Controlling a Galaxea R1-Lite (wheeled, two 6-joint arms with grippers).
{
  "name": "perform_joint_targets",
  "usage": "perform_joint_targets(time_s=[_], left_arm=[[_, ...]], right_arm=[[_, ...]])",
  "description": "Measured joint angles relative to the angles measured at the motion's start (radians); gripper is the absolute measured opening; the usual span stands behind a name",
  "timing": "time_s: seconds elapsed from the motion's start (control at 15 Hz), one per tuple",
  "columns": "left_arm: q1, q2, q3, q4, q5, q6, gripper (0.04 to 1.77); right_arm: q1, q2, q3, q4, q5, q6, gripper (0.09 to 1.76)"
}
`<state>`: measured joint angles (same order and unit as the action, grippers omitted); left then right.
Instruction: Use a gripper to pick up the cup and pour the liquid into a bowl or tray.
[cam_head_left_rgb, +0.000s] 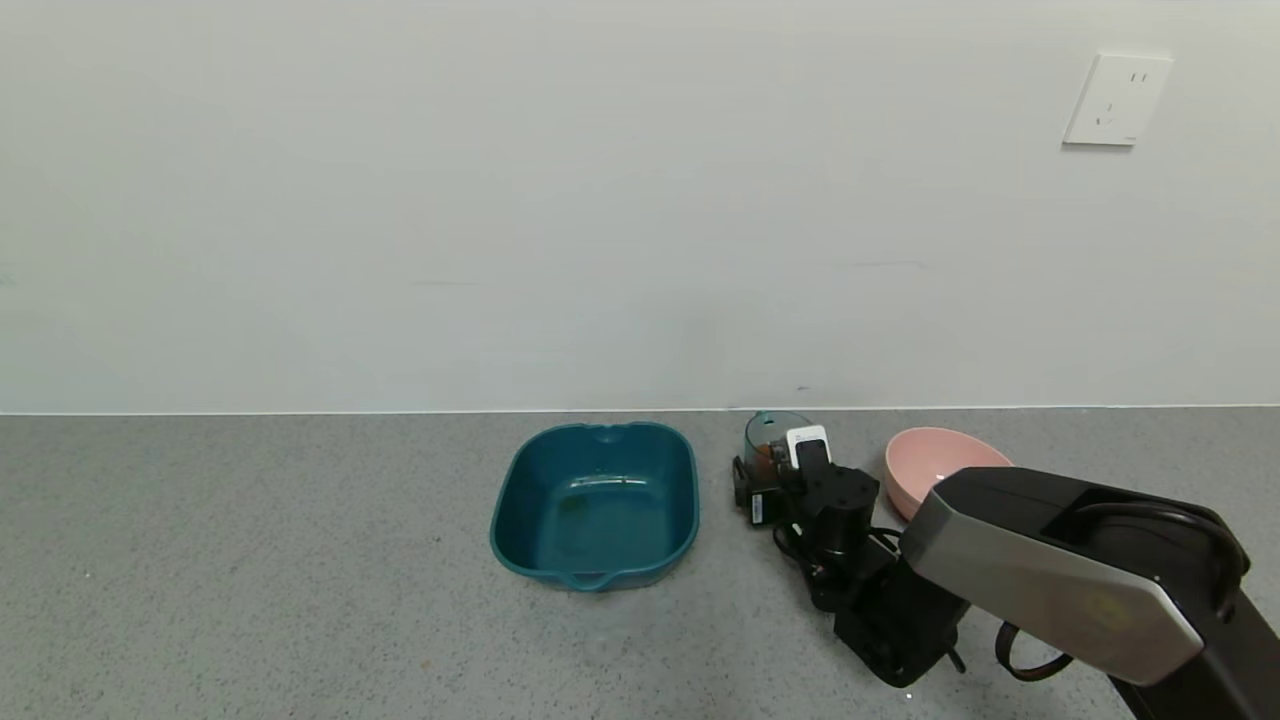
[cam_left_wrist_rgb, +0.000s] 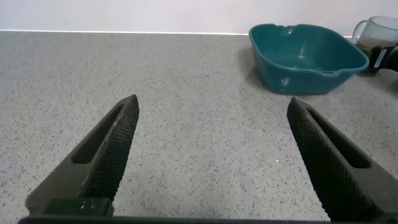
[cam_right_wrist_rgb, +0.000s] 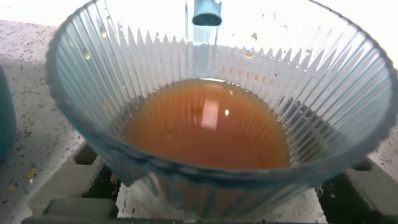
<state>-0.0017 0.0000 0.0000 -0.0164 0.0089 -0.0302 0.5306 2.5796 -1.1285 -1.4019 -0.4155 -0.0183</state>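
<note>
Cup (cam_head_left_rgb: 772, 440) stands upright between my right gripper's open jaws, not yet pinched, with the pink bowl (cam_head_left_rgb: 935, 470) just to its right.

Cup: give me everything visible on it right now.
The cup is a translucent blue-grey ribbed plastic tumbler tapering to its base, with a small handle loop at the far rim. It stands upright on the grey counter, between the teal tray and the pink bowl, touching neither. It is roughly half full of opaque orange-brown liquid. The right pincer brackets its lower body; contact is unclear.
</note>
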Motion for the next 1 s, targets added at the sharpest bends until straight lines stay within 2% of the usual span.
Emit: perform_joint_targets(time_s=[0.07, 0.13, 0.2, 1.0], left_arm=[[0.000, 0.000, 0.000, 0.000, 0.000, 0.000, 1.72], [0.000, 0.000, 0.000, 0.000, 0.000, 0.000, 1.72], [0.000, 0.000, 0.000, 0.000, 0.000, 0.000, 1.72], [0.000, 0.000, 0.000, 0.000, 0.000, 0.000, 1.72]], right_arm=[[0.001, 0.000, 0.000, 0.000, 0.001, 0.000, 1.66], [0.002, 0.000, -0.001, 0.000, 0.001, 0.000, 1.46], [0.002, 0.000, -0.001, 0.000, 0.001, 0.000, 1.41], [0.003, 0.000, 0.001, -0.001, 0.000, -0.006, 1.39]])
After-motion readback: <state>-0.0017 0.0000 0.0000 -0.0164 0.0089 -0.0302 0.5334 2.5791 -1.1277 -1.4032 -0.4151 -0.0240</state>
